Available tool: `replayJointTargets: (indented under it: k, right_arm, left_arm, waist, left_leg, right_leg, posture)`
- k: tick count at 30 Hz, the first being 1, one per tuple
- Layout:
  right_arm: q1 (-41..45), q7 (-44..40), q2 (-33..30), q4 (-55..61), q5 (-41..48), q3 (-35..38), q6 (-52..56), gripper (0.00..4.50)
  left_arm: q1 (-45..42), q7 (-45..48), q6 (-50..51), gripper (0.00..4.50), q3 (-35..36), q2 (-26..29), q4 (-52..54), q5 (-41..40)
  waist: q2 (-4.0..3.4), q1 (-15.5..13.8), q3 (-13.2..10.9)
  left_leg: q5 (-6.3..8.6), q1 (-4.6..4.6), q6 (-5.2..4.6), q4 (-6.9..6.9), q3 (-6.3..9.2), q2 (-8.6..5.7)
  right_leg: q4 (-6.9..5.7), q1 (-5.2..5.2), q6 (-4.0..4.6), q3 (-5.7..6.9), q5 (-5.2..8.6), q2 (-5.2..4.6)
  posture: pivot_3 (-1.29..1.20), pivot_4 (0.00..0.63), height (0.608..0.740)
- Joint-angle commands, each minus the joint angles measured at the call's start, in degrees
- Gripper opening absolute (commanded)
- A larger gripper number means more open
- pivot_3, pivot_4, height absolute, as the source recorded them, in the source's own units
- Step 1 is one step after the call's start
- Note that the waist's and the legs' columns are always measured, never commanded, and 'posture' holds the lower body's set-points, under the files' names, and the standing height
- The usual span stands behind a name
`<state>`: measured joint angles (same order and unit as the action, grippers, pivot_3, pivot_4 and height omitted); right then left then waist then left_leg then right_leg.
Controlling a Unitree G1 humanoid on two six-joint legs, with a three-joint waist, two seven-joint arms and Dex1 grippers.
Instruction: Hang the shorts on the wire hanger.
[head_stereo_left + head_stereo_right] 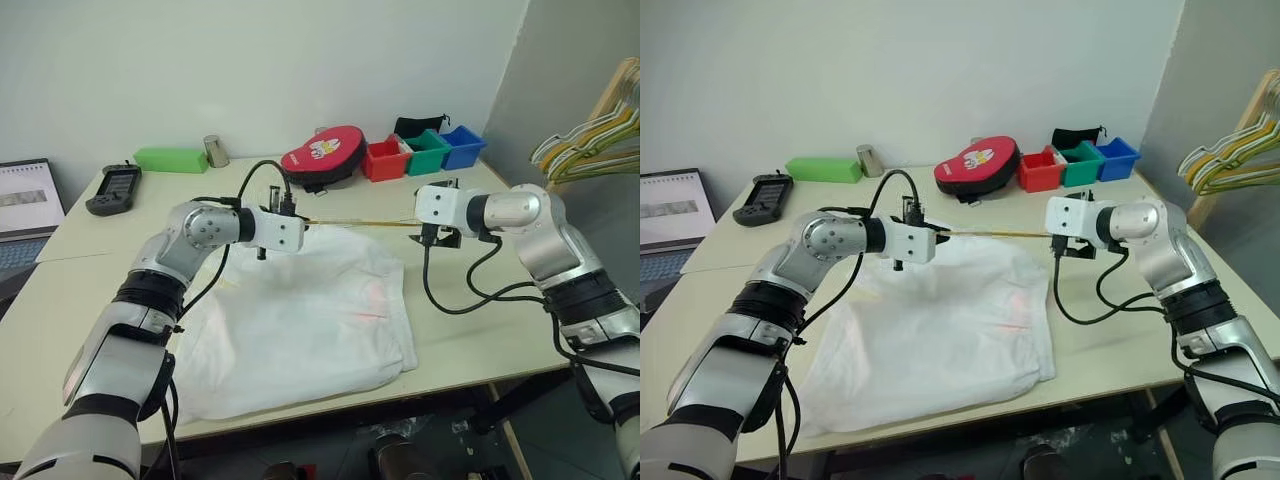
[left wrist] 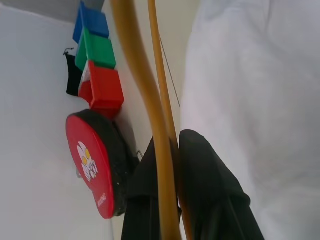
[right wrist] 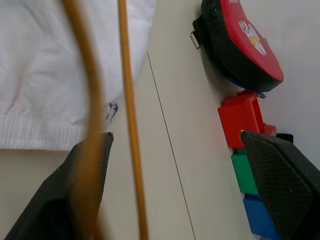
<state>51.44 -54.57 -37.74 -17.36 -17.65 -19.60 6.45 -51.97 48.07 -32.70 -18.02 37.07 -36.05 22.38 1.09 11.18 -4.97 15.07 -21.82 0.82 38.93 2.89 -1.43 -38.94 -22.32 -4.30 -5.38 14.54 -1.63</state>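
Beige table carrying the shorts, flat below both claws. Left claw pinches 1 end of the wire hanger; right claw, spread, straddles the other. Hanger: light, springy. Shorts: limp, best gripped at the waistband.

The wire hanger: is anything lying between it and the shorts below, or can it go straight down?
Nothing visible lies between them. The wire hanger is held well above the far edge of the shorts, pinched in the left gripper, with the right gripper open around its other end. The bins and red case sit behind.
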Motion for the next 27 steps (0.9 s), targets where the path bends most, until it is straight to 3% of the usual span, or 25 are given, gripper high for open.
replayJointTargets:
  k: [1, 4, 19, 25, 27]
  right_arm:
    - [3.2, 0.5, 0.0, -1.2, -1.7, -0.4, -2.7, 4.3]
    - [3.2, 0.1, 0.0, -1.8, -2.1, -0.5, -3.5, 3.9]
    - [2.0, -1.1, -1.8, 0.4, -2.8, -0.4, -3.6, 0.16]
    - [1.2, -1.9, -2.3, 0.7, -2.9, -0.6, -3.7, 0.01]
    - [0.6, -2.3, -2.0, 1.5, -2.2, -0.4, -3.0, 0.0]
  left_arm:
    - [0.1, -0.5, 1.0, 0.06, 0.5, 1.0, 2.9, -0.1]
    - [0.2, -0.6, 1.3, 0.06, 0.5, 1.2, 2.8, 0.0]
    - [-1.1, -1.6, 1.5, 0.06, -0.4, 1.5, 1.8, 1.6]
    - [-1.4, -1.1, 0.8, 0.06, -0.4, 1.1, 1.0, 0.5]
    - [-1.2, 1.2, 1.9, 0.67, 0.5, 0.6, 1.3, -2.4]
  waist:
    - [0.0, 0.0, 0.0]
    - [0.01, -0.2, 0.0]
    - [0.0, -0.2, 0.0]
    - [0.0, -0.2, 0.0]
    - [0.0, -0.2, 0.0]
  left_leg:
    - [0.0, 0.0, 0.0, -0.01, 0.0, 0.0]
    - [0.0, -0.02, 0.0, -0.01, 0.03, 0.0]
    - [0.0, -0.01, 0.0, -0.01, 0.03, -0.01]
    - [0.0, -0.02, 0.0, -0.01, 0.02, -0.01]
    - [0.0, -0.02, 0.0, -0.01, 0.02, -0.01]
  right_leg:
    - [0.0, -0.01, 0.0, 0.0, 0.0, 0.0]
    - [0.01, -0.01, 0.0, 0.04, 0.0, 0.0]
    - [0.01, 0.0, 0.0, 0.03, 0.0, 0.0]
    - [0.01, 0.0, -0.01, 0.03, 0.0, 0.0]
    - [0.01, 0.0, -0.01, 0.03, 0.01, 0.0]
  posture:
    - [-0.1, 0.006, 0.74]
    - [-0.1, 0.012, 0.74]
    - [-0.1, 0.018, 0.74]
    - [-0.11, 0.022, 0.74]
    - [-0.11, 0.024, 0.74]
